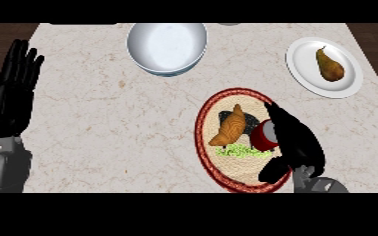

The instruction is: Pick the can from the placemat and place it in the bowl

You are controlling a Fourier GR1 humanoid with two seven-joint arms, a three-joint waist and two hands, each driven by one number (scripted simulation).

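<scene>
Pale marbled counter (111,120) across the whole view. At lower right, round red-rimmed placemat (236,167); at top centre, white bowl (166,42), well apart from it. White plate (303,55) at right, bearing a pear (330,66). Left hand (18,87) at the left edge, open, fingers up, resting. Right hand (299,142) curled round the red can (262,137), on the placemat just beside a croissant (230,126).

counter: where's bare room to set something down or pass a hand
Bare counter runs wide between the left hand and the placemat, below the bowl. A narrower strip lies between bowl and plate. The placemat is crowded: croissant, can, right hand.
</scene>
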